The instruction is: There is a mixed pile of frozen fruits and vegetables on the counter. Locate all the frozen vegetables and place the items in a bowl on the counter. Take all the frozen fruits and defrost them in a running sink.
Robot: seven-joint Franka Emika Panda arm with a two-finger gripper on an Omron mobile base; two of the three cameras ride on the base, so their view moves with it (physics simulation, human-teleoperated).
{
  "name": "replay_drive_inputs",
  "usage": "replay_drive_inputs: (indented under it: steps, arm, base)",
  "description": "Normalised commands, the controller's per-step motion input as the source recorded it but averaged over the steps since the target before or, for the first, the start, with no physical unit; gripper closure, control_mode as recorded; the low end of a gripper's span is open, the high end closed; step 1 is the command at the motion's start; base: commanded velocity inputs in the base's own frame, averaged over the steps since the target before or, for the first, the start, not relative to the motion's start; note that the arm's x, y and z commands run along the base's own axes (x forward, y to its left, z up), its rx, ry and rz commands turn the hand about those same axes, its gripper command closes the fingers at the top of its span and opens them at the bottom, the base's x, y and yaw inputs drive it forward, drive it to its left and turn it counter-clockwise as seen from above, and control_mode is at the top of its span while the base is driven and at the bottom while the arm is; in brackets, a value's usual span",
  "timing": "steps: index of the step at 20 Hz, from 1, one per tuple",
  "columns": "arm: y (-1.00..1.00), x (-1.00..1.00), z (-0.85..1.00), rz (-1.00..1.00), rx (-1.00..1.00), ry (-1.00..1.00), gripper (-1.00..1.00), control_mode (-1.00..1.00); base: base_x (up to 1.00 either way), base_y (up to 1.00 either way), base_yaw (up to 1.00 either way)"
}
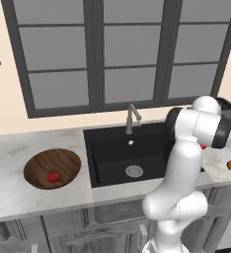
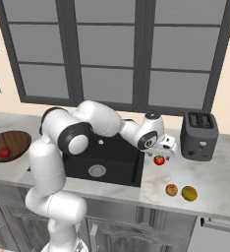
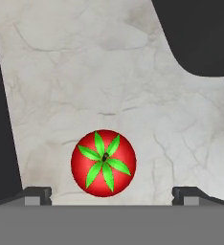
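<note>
hand view: red tomato with green leafy top sits on the marble counter, between the two dark fingertips, which stand wide apart and touch nothing. right base view: the tomato lies just right of the black sink, near its right rim, the gripper directly above it. an apple and a yellow-green mango rest near the counter's front edge. a dark toaster stands at the back. left base view: wooden bowl left of the sink holds one red piece.

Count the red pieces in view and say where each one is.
2. One red piece lies in the wooden bowl; the tomato sits on the counter right of the sink, under the open jaws.
</note>
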Motion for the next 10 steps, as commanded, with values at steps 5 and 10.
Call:
replay_drive_inputs:
  steps: [5,10]
  arm:
    - [0.0,0.04,-0.17,0.0,0.02,0.0,-1.0,-1.0]
    - [0.0,0.08,-0.15,0.0,0.03,0.0,-1.0,-1.0]
  base:
    - [0.0,0.0,0.0]
    - [0.0,0.0,0.0]
